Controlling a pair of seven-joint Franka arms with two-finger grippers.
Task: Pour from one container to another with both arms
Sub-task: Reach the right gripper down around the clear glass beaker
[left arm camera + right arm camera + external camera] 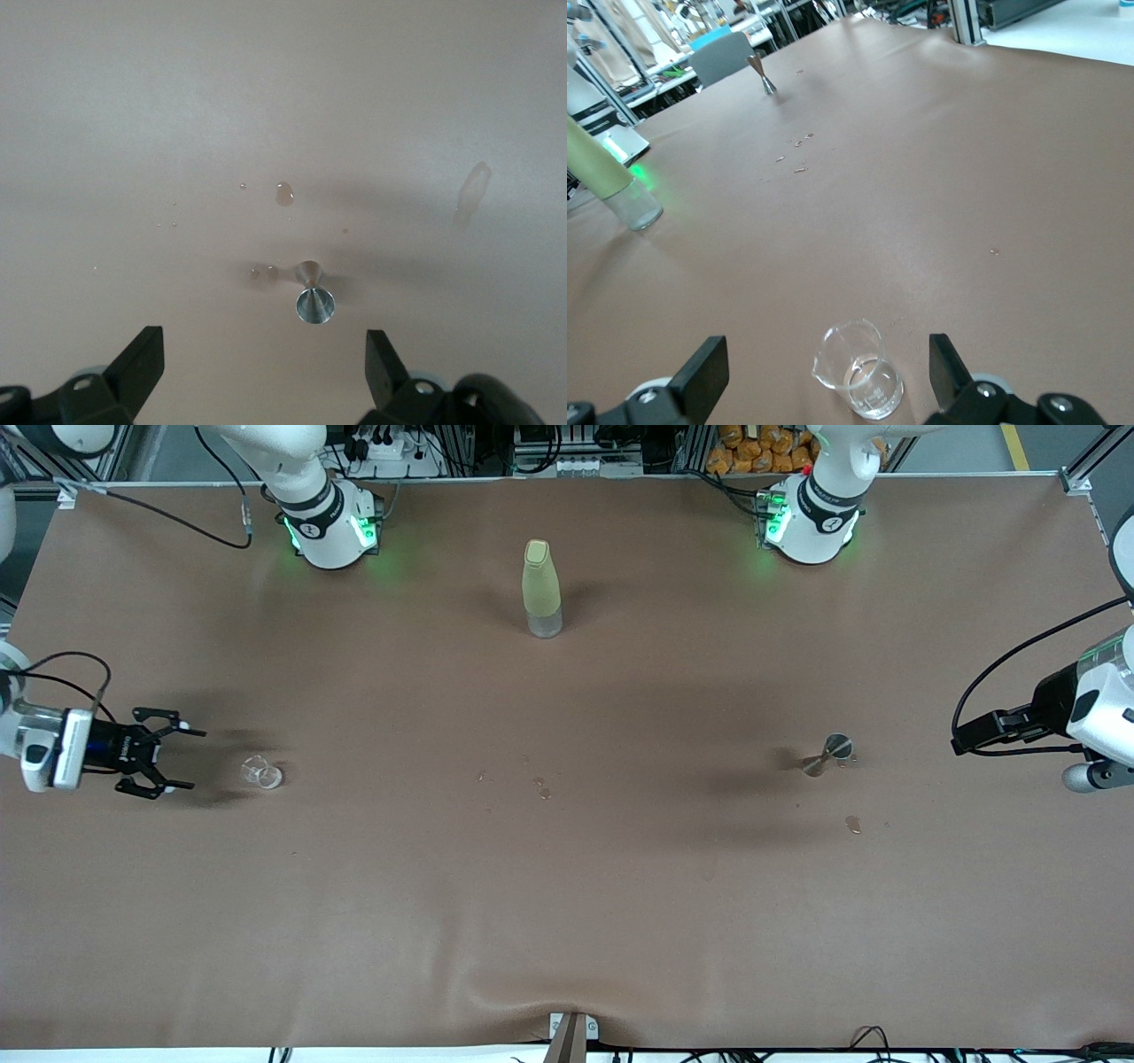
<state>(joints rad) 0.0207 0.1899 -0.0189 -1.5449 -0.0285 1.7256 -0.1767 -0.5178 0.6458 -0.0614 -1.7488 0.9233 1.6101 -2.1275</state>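
The small steel jigger point(828, 753) stands on the brown table toward the left arm's end; it also shows in the left wrist view point(312, 297) and small in the right wrist view point(762, 73). My left gripper point(970, 732) hovers apart from it near that end of the table, and in its wrist view the gripper point(264, 350) is open and holds nothing. A small clear glass beaker point(262, 773) sits toward the right arm's end. My right gripper point(197, 759) is open just beside it, with the beaker point(859, 370) lying ahead of its spread fingers, untouched.
A tall yellow-green bottle point(541, 589) stands between the two arm bases, also seen in the right wrist view point(607, 173). Small wet spots lie mid-table point(540, 786) and near the jigger point(838, 747). The table cover is wrinkled at the front edge.
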